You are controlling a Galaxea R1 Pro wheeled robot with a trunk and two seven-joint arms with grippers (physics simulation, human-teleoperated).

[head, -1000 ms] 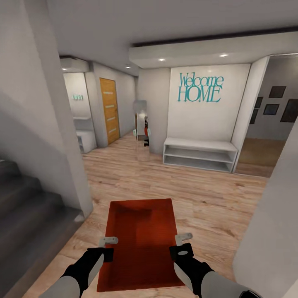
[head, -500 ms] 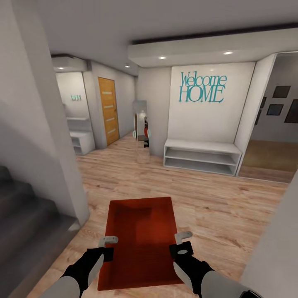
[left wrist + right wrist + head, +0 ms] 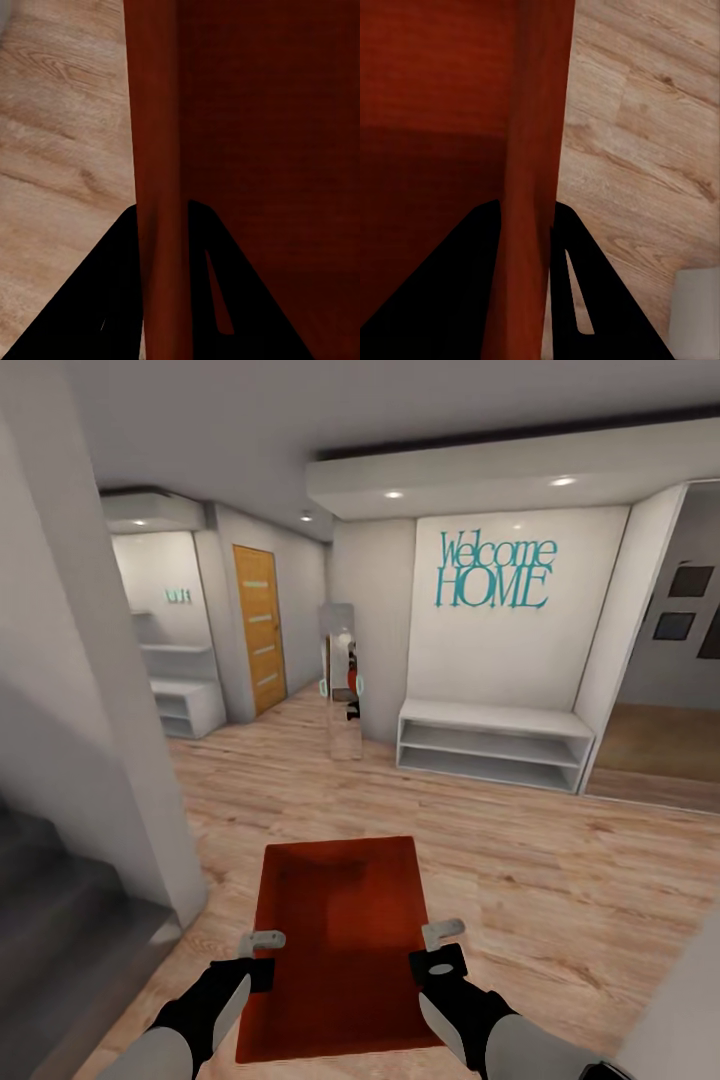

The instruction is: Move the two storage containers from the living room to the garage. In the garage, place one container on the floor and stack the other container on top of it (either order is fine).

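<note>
Orange-red storage container (image 3: 340,940) between both grippers, apparently clamped.

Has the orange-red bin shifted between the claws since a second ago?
No. The bin sits the same between the left claw and right claw; only the camera moved.

Setting: entrance hall of a home, as I saw it from the head camera. Teal "Welcome HOME" lettering (image 3: 494,571) hung on a white wall above a low white shoe bench (image 3: 494,744) with an open shelf. Light wood plank floor (image 3: 560,880) ran throughout. An orange wooden door (image 3: 259,628) stood down a short corridor, beside a tall mirror (image 3: 341,680). Grey stairs (image 3: 60,920) rose at my left; framed pictures (image 3: 683,610) lined a room at right.
</note>
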